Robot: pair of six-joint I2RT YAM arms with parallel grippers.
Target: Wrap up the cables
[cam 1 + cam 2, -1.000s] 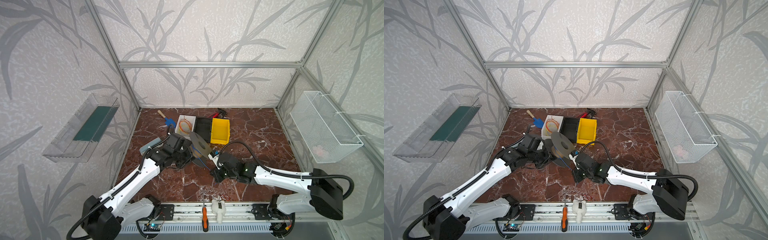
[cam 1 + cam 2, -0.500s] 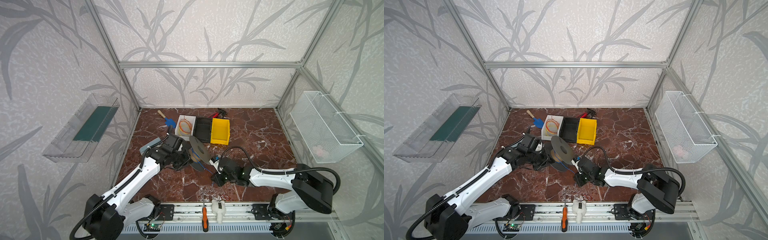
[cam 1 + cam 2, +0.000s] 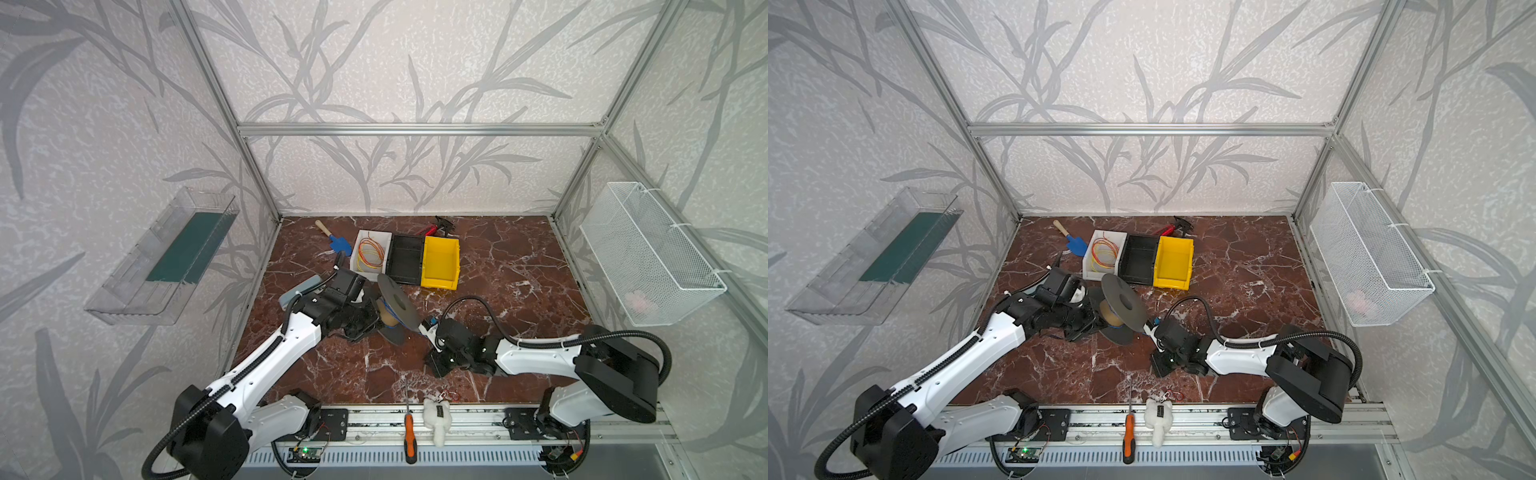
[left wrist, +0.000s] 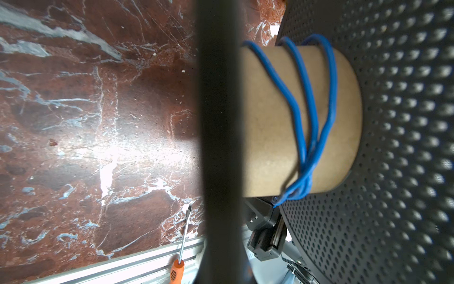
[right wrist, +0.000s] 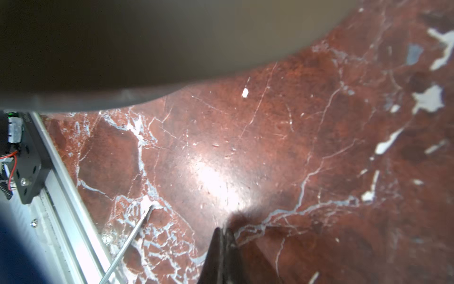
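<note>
In both top views my left gripper (image 3: pixel 371 320) (image 3: pixel 1094 320) holds a dark grey spool (image 3: pixel 397 301) (image 3: pixel 1123 297) tilted above the floor. Its fingers are hidden behind the flange. The blue cable (image 4: pixel 307 98) runs in three loose turns round the spool's cardboard core (image 4: pixel 270 147). Those turns gather at one side, and the end passes behind the perforated flange (image 4: pixel 393 123). Blue strands also show on the core in a top view, the cable (image 3: pixel 388 309). My right gripper (image 3: pixel 434 368) (image 3: pixel 1158 368) (image 5: pixel 222 230) is just right of the spool, pointing at the floor, shut with nothing visible between its tips.
At the back stand a white bin (image 3: pixel 360 245) with orange and yellow wires, a black bin (image 3: pixel 405 259) and a yellow bin (image 3: pixel 440 262), with a blue trowel (image 3: pixel 338 245) beside them. An orange-handled screwdriver (image 3: pixel 409 432) and a white toy (image 3: pixel 436 417) lie at the front rail.
The right arm's elbow has drawn to the left while its gripper stayed beside the spool. The spool has sunk a little in the left gripper.
</note>
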